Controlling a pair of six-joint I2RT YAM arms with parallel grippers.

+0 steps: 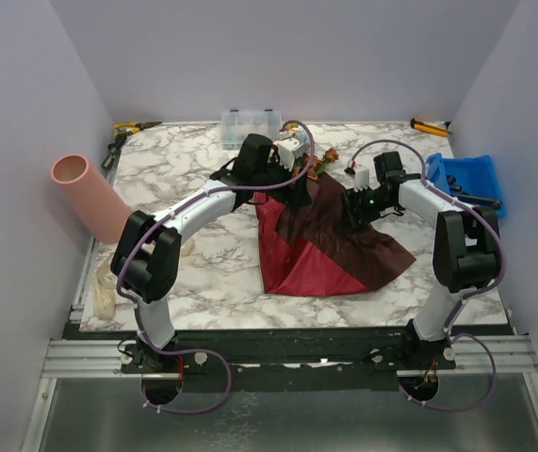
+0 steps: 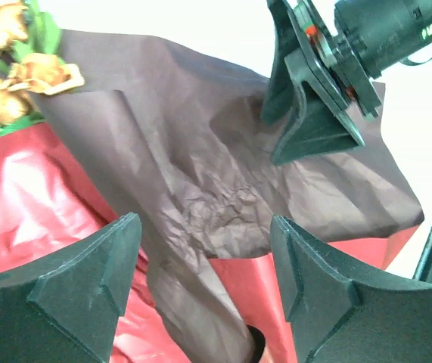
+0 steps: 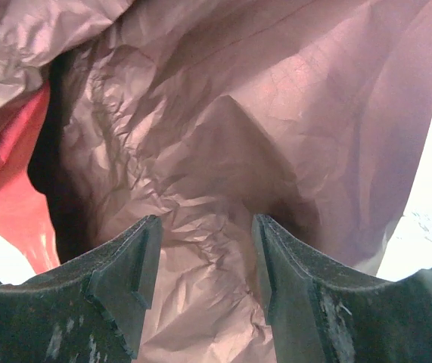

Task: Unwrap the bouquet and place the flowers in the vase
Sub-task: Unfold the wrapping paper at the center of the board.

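Found the vase [image 1: 88, 195] at the left, aslant, its open mouth turned to the far left, away from the bouquet [image 1: 330, 240]. Saw the left gripper [image 2: 200, 246] right of the vase, over the far part of the maroon sheet [image 2: 200, 166], fingers apart and gripping nothing. Noted the bouquet well right of the vase, long axis running near to far, flowers [image 1: 319, 169] at the far end, maroon sheet fanned out at the near end. Farthest from the vase, found the right gripper [image 3: 204, 238] low over the crumpled maroon sheet, fingers apart, nothing clamped.

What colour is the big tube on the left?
The vase is salmon pink, clearest in the top view.
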